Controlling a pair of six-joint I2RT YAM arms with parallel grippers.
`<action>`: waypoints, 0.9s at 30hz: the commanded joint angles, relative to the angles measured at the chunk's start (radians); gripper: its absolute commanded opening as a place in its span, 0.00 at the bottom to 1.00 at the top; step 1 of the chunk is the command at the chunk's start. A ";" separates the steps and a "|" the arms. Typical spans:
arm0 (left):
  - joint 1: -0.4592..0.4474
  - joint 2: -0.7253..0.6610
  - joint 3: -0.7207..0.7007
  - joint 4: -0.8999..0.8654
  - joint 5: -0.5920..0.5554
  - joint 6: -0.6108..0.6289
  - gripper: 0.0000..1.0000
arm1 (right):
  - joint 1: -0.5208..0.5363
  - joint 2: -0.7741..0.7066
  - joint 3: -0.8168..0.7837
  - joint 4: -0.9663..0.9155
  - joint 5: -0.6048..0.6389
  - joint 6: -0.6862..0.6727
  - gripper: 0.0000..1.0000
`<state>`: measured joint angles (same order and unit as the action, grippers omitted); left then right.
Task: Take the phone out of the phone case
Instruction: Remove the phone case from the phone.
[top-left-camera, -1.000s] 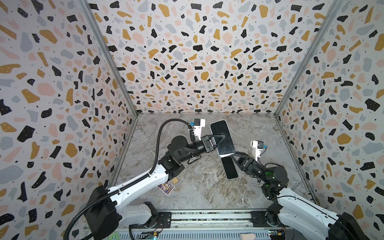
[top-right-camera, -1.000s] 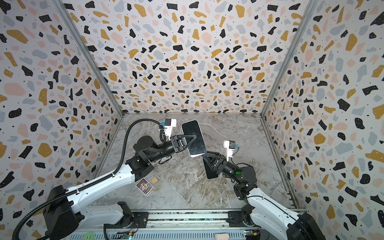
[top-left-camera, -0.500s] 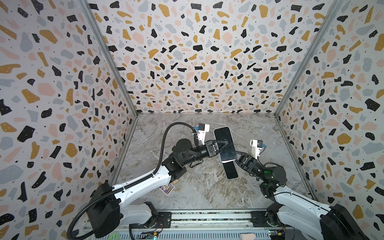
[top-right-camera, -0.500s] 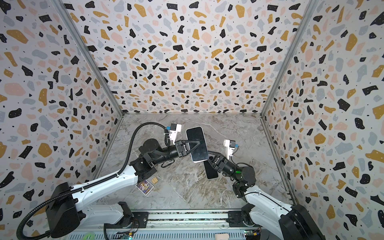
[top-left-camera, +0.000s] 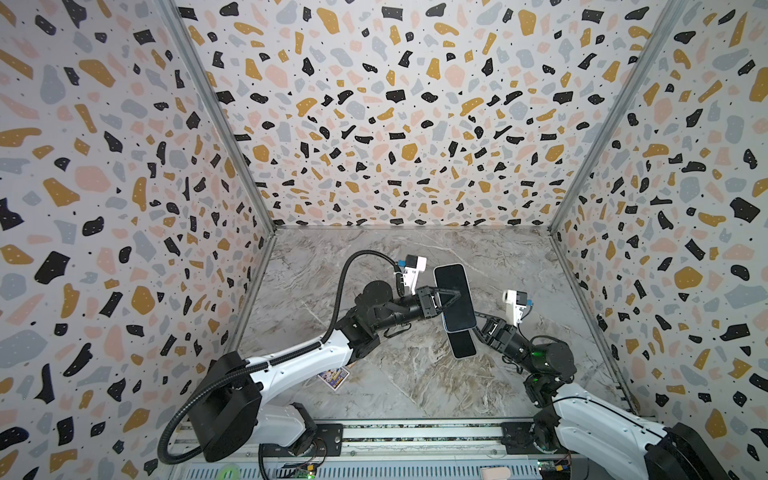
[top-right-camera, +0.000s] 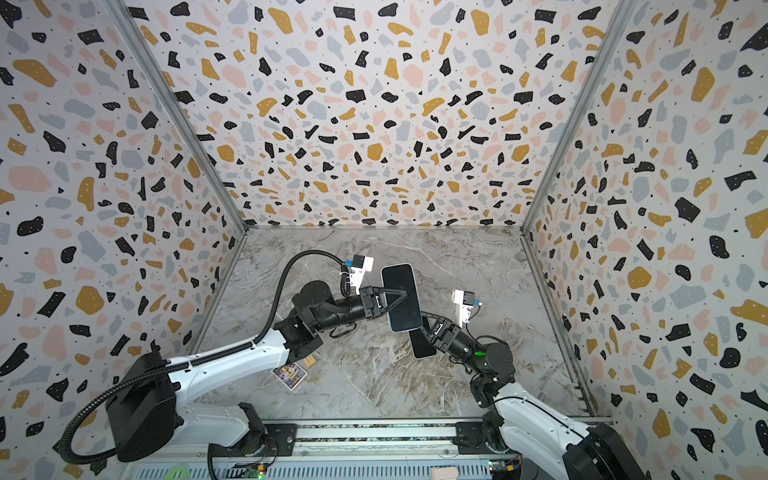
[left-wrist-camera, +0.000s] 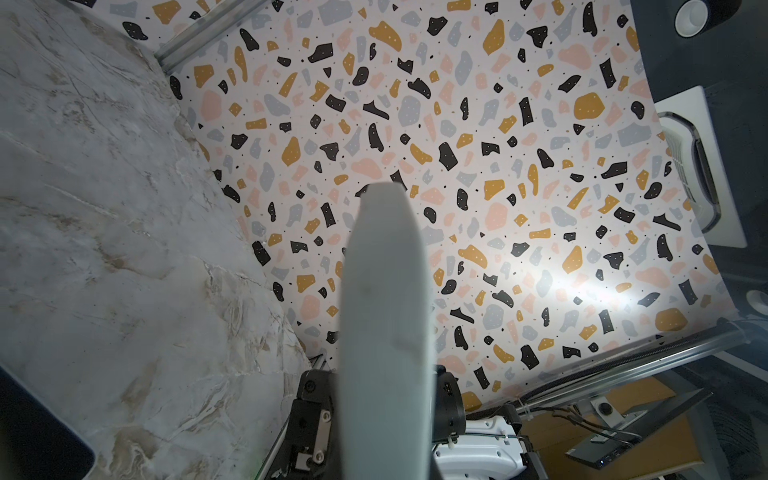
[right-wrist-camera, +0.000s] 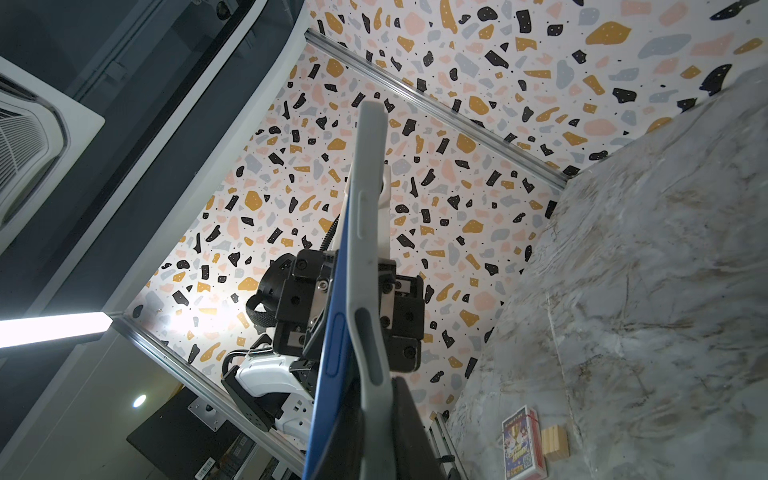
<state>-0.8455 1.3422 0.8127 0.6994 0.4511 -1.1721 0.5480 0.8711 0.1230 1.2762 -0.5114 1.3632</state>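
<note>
Left gripper pinches the phone mid-body, raised above the table. Right gripper is pressed together on the grey case at its lower corner, which is peeling off. The next move likely calls for a steady pull apart.

Blue phone and grey phone case edge-on, apart at the near end, both in left tool.

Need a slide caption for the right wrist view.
Close-up: blue phone edge separated from its grey case near the camera, left gripper clamping both behind; card box on the marble table.
</note>
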 joint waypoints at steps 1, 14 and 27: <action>0.007 0.004 -0.018 0.123 -0.019 -0.013 0.27 | 0.010 -0.012 0.015 0.078 -0.009 0.021 0.00; 0.024 0.017 -0.101 0.234 -0.064 -0.078 0.68 | 0.010 0.046 -0.020 0.186 0.036 0.037 0.00; 0.068 -0.106 -0.124 -0.001 -0.192 -0.003 1.00 | 0.011 0.032 -0.025 0.163 0.054 0.027 0.00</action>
<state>-0.8028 1.3025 0.7029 0.7269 0.3145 -1.2045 0.5549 0.9283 0.0868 1.3598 -0.4755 1.3945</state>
